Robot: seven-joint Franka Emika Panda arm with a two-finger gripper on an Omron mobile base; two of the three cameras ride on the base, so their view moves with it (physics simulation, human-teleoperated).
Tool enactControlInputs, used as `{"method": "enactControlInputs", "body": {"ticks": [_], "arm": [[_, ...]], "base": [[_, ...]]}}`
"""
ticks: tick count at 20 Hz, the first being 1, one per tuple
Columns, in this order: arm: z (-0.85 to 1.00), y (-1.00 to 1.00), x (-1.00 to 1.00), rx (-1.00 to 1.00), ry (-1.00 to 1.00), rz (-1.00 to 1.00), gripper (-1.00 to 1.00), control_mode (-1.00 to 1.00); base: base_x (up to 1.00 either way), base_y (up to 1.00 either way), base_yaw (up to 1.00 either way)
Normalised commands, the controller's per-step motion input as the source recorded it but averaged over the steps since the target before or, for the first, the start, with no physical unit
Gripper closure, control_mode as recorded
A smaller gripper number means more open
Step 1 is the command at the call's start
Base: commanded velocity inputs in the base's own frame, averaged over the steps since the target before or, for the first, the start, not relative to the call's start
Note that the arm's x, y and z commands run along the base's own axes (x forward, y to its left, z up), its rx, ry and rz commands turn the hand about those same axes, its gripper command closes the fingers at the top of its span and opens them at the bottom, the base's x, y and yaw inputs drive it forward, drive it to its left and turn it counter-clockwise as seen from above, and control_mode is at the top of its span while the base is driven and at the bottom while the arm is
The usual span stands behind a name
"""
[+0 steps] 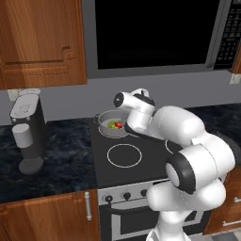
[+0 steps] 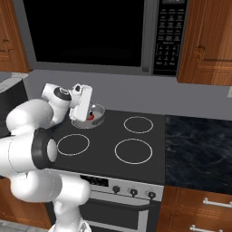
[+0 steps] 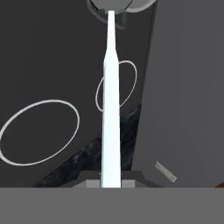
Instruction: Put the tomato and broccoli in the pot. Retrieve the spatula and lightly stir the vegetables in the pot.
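White spatula handle runs straight out from the gripper, pinched tight between its fingers. Further off, the pot sits on the stove's back-left burner with the tomato and broccoli inside. A coffee machine stands left of the stove, a microwave above; its keypad writing's too small to read.

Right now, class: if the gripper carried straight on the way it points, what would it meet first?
The gripper, shut on the spatula, points along its white handle toward the pot. It would probably meet the pot first, though depth is unclear.
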Motion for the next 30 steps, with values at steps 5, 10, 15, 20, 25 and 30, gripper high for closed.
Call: {"method": "enactControlInputs", "body": {"ticks": [5, 10, 15, 20, 25, 30], "arm": [[-0.05, 0.04, 0.07, -0.04, 0.00, 0.00, 1.00, -1.00], [-0.15, 0.03, 0.23, -0.07, 0.00, 0.00, 1.00, -1.00], [0.00, 0.00, 0.22, -0.03, 0.00, 0.00, 1.00, -1.00], [0.00, 0.00, 0.21, 0.00, 0.00, 0.00, 1.00, -1.00], [0.00, 0.00, 0.31, 0.00, 0.00, 0.00, 1.00, -1.00], [-0.13, 0.02, 0.26, 0.00, 0.00, 0.00, 1.00, -1.00]], "base": [[0.00, 0.00, 0.00], [0.00, 0.00, 0.00], [0.00, 0.00, 0.00], [0.00, 0.00, 0.00], [0.00, 0.00, 0.00], [0.00, 0.00, 0.00]]}}
